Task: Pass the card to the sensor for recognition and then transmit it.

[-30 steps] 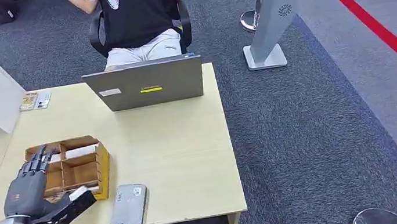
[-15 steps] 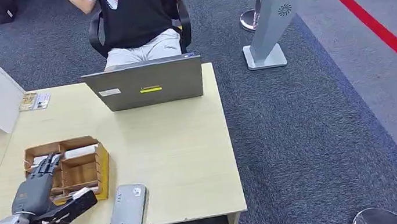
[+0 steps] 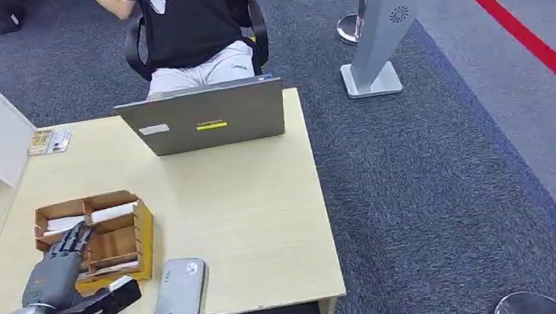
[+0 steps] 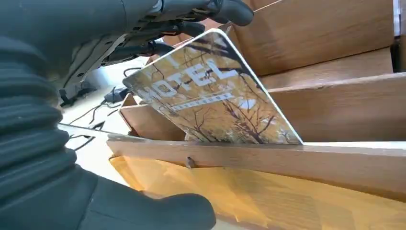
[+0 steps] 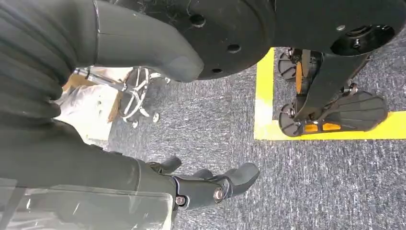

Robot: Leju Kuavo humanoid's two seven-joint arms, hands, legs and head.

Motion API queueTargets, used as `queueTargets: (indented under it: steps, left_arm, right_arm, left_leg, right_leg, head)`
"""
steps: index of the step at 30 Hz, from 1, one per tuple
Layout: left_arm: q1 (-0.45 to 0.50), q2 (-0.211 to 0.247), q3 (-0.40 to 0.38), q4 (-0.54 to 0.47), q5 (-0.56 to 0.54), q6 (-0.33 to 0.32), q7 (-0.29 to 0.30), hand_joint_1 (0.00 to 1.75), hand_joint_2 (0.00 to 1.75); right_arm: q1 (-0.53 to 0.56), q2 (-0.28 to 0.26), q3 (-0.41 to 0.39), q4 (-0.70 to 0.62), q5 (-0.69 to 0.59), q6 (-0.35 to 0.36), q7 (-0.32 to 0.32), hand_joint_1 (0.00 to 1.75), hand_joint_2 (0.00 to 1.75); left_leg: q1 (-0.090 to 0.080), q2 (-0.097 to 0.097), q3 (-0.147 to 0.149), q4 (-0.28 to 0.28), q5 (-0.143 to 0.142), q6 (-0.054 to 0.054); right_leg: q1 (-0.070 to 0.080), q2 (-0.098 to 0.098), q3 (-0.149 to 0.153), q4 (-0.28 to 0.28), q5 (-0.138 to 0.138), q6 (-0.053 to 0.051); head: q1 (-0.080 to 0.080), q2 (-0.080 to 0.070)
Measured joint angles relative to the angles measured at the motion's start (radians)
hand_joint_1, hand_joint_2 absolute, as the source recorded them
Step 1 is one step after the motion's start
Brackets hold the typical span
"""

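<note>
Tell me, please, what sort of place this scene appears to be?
Probably an office or reception-style desk: a person sits in a swivel chair behind a laptop, a card reader lies on the desk, and grey carpet covers the floor.

Card point(image 4: 215, 103): glossy, smooth printed face, thin white edge; looks like plastic. Organiser box point(image 3: 108, 230): matt brown wood or board, dividers with raw flat edges; yellow glossy sheet on its outer side. Left hand point(image 3: 56, 266): matt grey ribbed cover, dark smooth fingers point(image 4: 230, 9). Table point(image 3: 241, 211): pale wood-look top, smooth, low sheen. Card reader point(image 3: 181, 290): smooth grey plastic. Laptop point(image 3: 204, 118): matt grey lid. Floor point(image 3: 443, 183): rough grey carpet.
</note>
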Motion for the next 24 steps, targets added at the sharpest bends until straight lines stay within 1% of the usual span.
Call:
queueTargets:
  steps: [13,24]
  left_arm:
    - [-0.005,0.0,-0.026,0.0,-0.027,0.022,0.008,0.0,1.75]
    - [-0.001,-0.001,-0.076,-0.025,-0.07,0.031,0.016,0.0,1.75]
  right_arm:
    - [-0.001,0.0,-0.009,0.0,-0.003,-0.001,0.0,0.0,1.75]
    - [-0.001,0.0,-0.025,0.0,-0.011,-0.002,0.0,0.0,1.75]
  left_leg:
    - [0.0,0.0,0.0,0.0,0.0,0.0]
    - [0.0,0.0,0.0,0.0,0.0,0.0]
  right_leg:
    - [0.0,0.0,0.0,0.0,0.0,0.0]
    - [0.0,0.0,0.0,0.0,0.0,0.0]
  head:
    - [0.0,0.0]
    - [0.0,0.0]
